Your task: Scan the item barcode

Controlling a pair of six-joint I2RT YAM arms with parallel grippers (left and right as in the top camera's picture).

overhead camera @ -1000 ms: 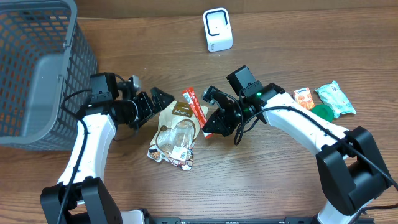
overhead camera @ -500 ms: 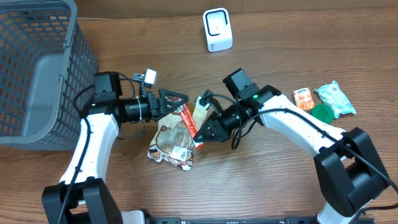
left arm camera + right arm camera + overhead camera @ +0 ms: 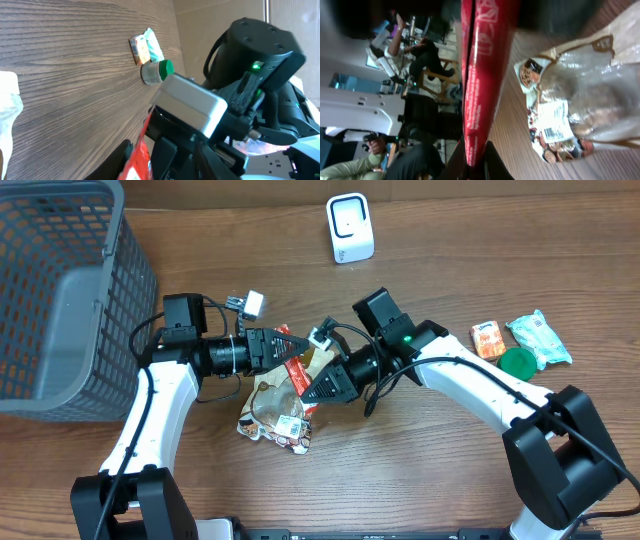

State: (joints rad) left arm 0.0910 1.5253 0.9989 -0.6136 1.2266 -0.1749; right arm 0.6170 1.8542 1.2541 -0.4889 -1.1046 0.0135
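Grip check: my right claw [image 3: 314, 387] is clenched on the red packet [image 3: 297, 370], mid-frame. It looks light, crinkly and slippery, so I would pinch an end seam. Whether my left claw [image 3: 288, 345], at its upper end, is grasping it, I cannot tell.

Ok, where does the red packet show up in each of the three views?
Overhead: red packet at centre, over the clear bag's upper edge.
Left wrist: only a red strip at the bottom edge.
Right wrist: centre, running top to bottom.
Landmark: the clear bag, right of the packet in the right wrist view; the left wrist view instead shares the green lid with overhead.
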